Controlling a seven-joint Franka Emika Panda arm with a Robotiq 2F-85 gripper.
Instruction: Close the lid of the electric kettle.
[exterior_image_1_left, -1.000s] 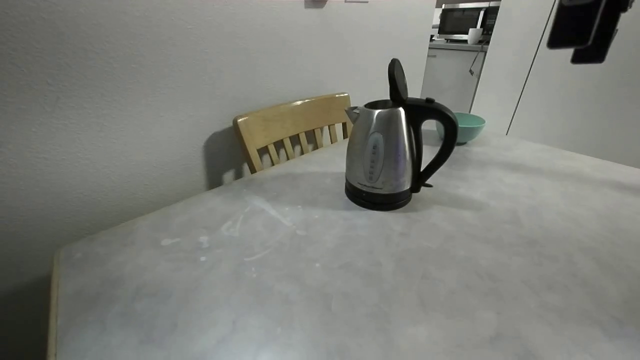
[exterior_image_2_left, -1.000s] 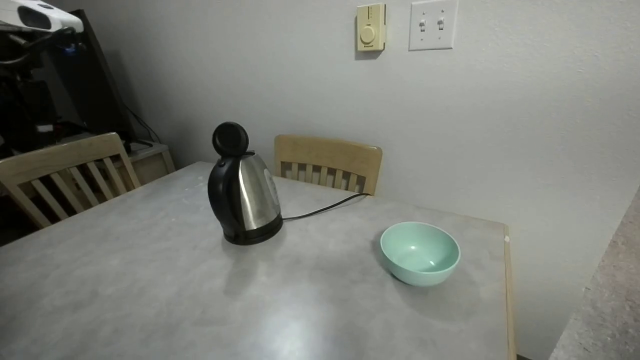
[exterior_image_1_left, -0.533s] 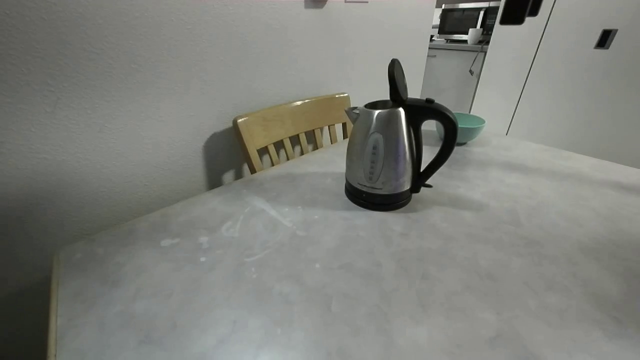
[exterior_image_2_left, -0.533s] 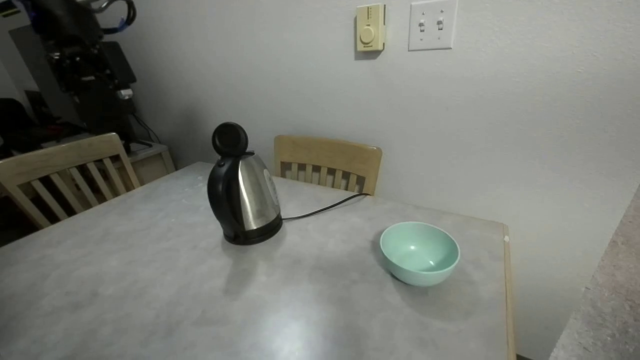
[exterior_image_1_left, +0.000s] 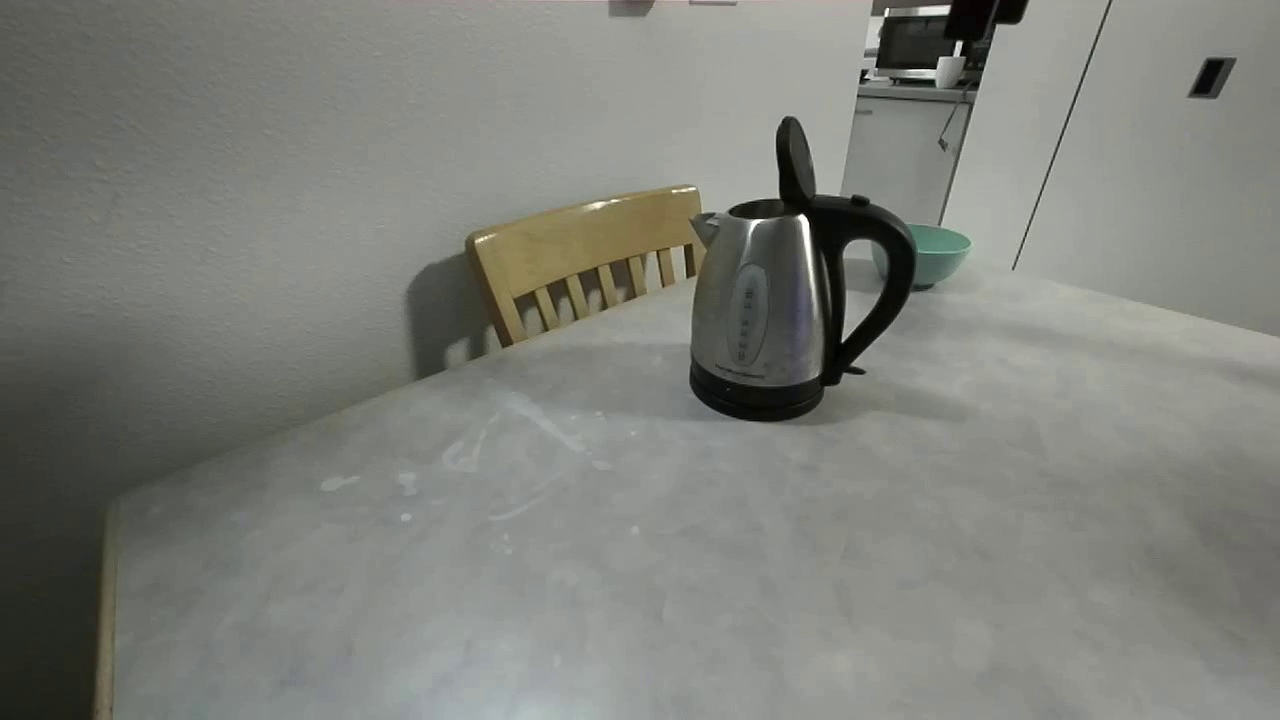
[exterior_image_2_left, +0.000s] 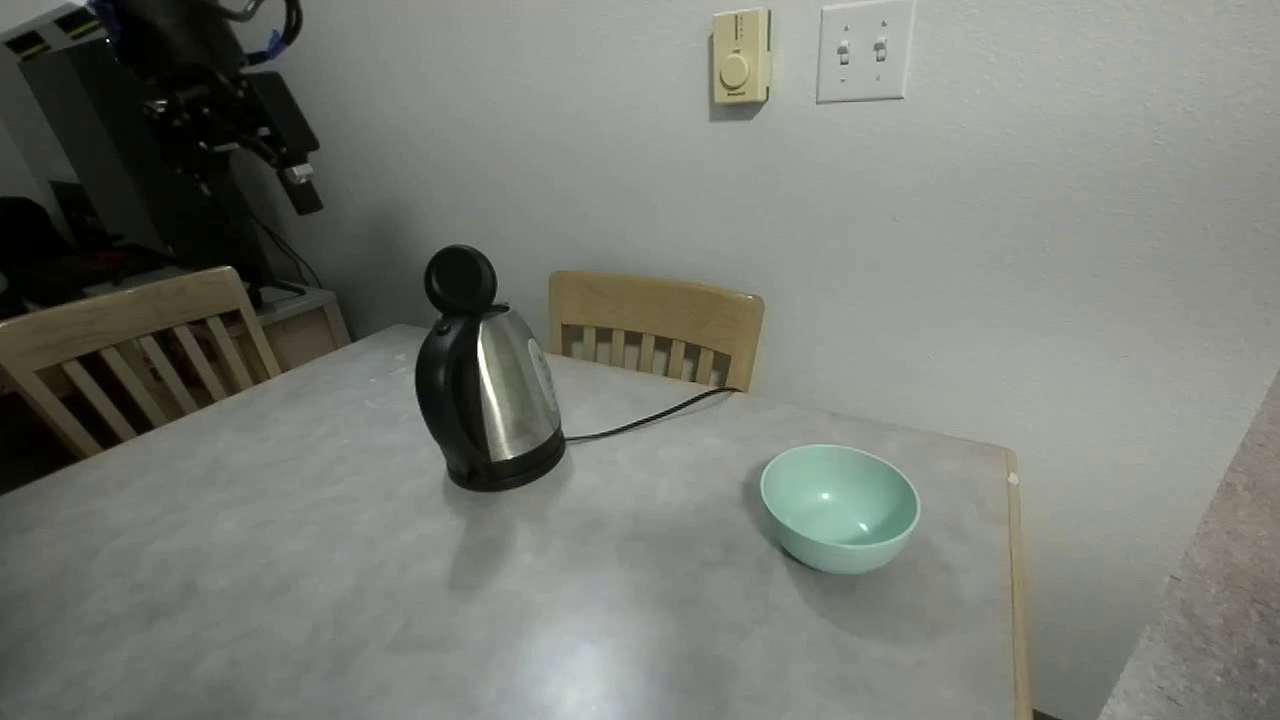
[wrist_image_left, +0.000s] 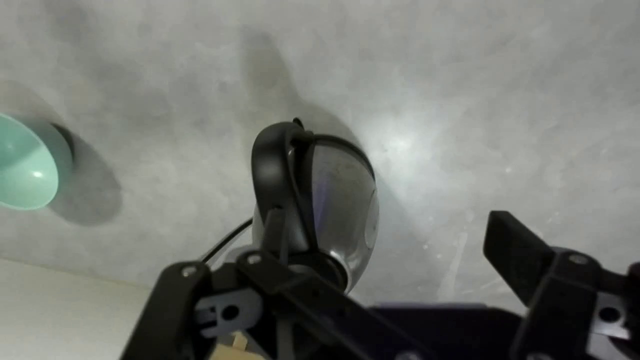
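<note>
- Nearest in the wrist view, the jaws are standing released, their fingers (wrist_image_left: 516, 252) spreading wide apart; they are covering part of the kettle (wrist_image_left: 345, 195) there, while in both exterior views they are hanging in the air, higher than the kettle and apart from it.
- Below, the grey table (exterior_image_1_left: 500, 600) is carrying the kettle, which is standing upright on its black base (exterior_image_1_left: 755, 400).
- The lid (exterior_image_1_left: 795, 160) is sticking up, wide open, from the kettle's top, beside the handle (exterior_image_1_left: 900, 255).
- A black cord (exterior_image_2_left: 625, 429) is running from beside the kettle to the table's edge.
- A mint-green bowl (exterior_image_2_left: 840, 508) is sitting on the table, well apart from the kettle.
- A wooden chair (exterior_image_1_left: 590, 235) is standing just beyond the table's edge.
- On the wall (exterior_image_2_left: 1000, 250) past it, a beige dial control (exterior_image_2_left: 741, 58) and a switch plate (exterior_image_2_left: 865, 50) are hanging side by side.
- Farthest off, a white cup (exterior_image_1_left: 950, 72) is standing on a counter (exterior_image_1_left: 905, 94) before a microwave (exterior_image_1_left: 912, 45).
</note>
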